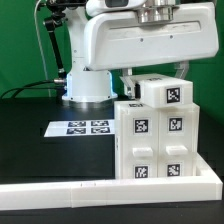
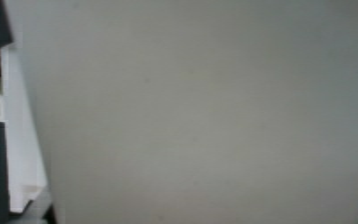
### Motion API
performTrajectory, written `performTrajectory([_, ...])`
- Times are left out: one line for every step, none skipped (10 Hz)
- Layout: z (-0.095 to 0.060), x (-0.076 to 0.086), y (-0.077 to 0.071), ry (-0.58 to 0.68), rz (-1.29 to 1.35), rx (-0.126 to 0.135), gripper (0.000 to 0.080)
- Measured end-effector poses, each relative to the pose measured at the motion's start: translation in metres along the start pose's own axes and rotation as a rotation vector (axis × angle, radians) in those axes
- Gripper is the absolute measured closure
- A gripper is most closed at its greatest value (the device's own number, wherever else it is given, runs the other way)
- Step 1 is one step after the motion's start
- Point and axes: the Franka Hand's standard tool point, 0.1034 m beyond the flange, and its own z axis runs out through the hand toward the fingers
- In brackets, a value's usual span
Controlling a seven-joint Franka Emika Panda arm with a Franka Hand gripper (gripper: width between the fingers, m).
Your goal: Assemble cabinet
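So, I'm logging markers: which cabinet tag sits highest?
The tag on the cabinet's top block; the other four sit lower, two by two on the front.

A blurred, featureless pale grey-white flat surface (image 2: 202,110) fills nearly the whole wrist view, close by the fingers. Which part it belongs to cannot be told. Dark and white slivers (image 2: 2,120) along one edge are too smeared to name. In the exterior view the big white robot arm (image 1: 150,40) runs off the top edge. Below it the fingers of the gripper (image 1: 157,72) can be seen at the top block of the matte white blocky cabinet (image 1: 155,135), but how the jaws stand cannot be told.
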Motion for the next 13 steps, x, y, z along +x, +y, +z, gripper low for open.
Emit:
performTrajectory([0.0,0.0,0.0,0.0,0.0,0.0,0.0253])
performTrajectory([0.0,0.0,0.0,0.0,0.0,0.0,0.0253])
performTrajectory([0.0,0.0,0.0,0.0,0.012,0.0,0.0253])
performTrajectory([0.0,0.0,0.0001,0.0,0.024,0.0,0.0253])
performTrajectory([0.0,0.0,0.0,0.0,0.024,0.0,0.0253])
performTrajectory([0.0001,0.0,0.0001,0.0,0.055,0.0,0.0253])
performTrajectory([0.0001,0.0,-0.0002,0.0,0.135,0.002,0.0253])
performTrajectory([0.0002,0.0,-0.0005,0.0,0.203,0.004,0.0253])
performTrajectory([0.0003,0.0,-0.0013,0.0,0.313,0.009,0.0253])
performTrajectory([0.0003,-0.0001,-0.0011,0.01,0.418,0.012,0.0253])
performTrajectory([0.0006,-0.0017,-0.0017,0.019,0.534,0.013,0.0253])
performTrajectory([0.0006,-0.0024,-0.0022,0.022,0.622,0.015,0.0253])
performTrajectory([0.0008,-0.0025,-0.0038,0.027,0.75,0.026,0.0253])
